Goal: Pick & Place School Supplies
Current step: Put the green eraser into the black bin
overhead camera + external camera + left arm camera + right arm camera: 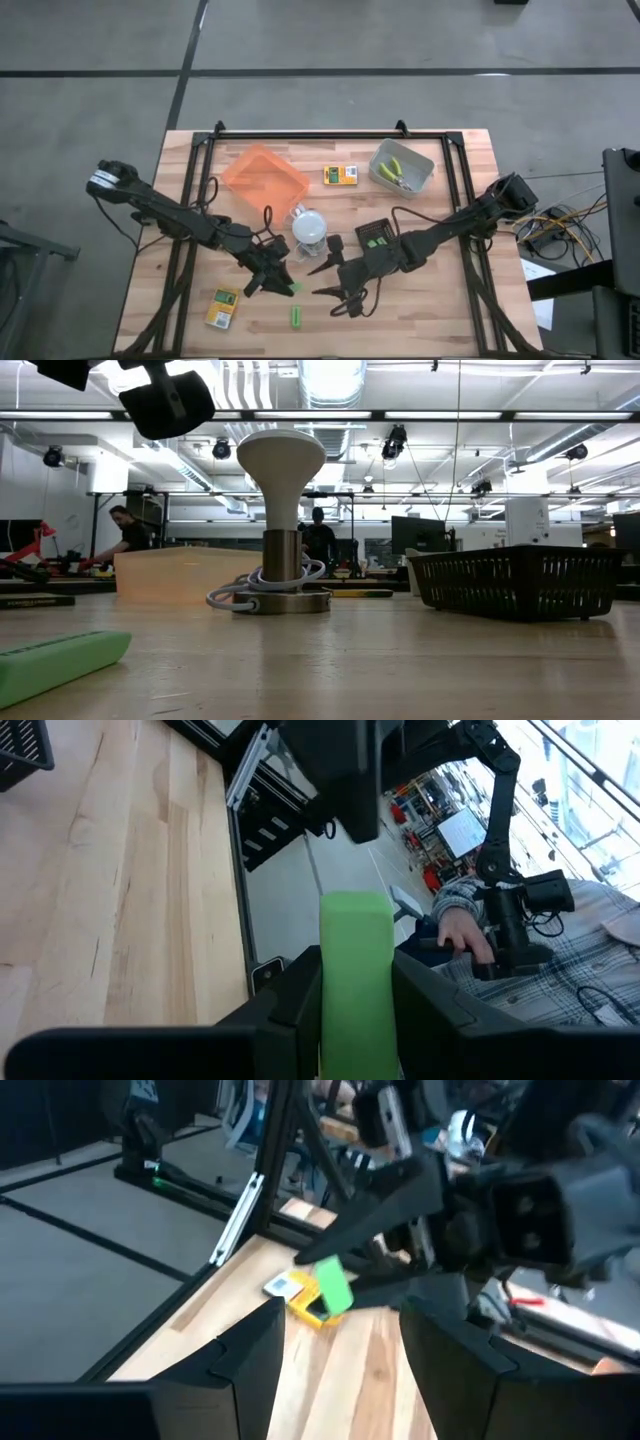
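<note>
The left end effector is clamped on a green chunk, held above the table near its front edge. The right end effector, just beside it, hangs spread and empty

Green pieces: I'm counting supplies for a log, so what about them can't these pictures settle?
- Grey bin, high view: tools inside too small to count.
- Green chunk, left wrist view: lower part hidden by the left hand.
- Green piece, low view: cut off by the picture's edge.
</note>
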`<state>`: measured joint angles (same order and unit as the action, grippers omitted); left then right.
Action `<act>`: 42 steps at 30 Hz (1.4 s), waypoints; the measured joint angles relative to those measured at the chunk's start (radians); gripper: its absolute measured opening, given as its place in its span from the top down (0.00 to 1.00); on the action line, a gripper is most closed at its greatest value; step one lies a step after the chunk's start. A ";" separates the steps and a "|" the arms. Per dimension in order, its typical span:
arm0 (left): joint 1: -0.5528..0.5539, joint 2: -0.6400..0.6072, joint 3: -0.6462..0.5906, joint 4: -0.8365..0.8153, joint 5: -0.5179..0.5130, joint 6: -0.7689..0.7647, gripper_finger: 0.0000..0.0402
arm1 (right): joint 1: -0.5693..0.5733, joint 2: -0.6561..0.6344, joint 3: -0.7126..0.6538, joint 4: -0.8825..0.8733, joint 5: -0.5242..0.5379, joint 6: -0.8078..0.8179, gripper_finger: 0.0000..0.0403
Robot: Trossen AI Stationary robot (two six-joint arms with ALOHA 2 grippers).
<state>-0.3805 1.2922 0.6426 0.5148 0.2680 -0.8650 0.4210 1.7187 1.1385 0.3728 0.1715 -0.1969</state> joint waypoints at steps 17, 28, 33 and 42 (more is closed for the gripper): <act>0.038 0.006 0.038 0.049 -0.043 0.105 0.75 | 0.000 0.000 0.000 0.033 -0.014 -0.050 0.55; 0.047 0.101 0.109 0.038 0.040 0.131 0.75 | -0.003 0.000 0.000 0.027 -0.013 -0.050 0.55; 0.047 0.135 0.126 0.026 0.085 0.130 0.75 | -0.002 0.000 0.000 0.023 -0.016 -0.047 0.56; 0.056 0.122 0.132 0.029 0.087 0.130 0.75 | -0.002 0.000 0.000 0.023 -0.016 -0.048 0.59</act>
<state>-0.3244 1.4147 0.7749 0.5433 0.3553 -0.7353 0.4187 1.7187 1.1385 0.3958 0.1555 -0.2447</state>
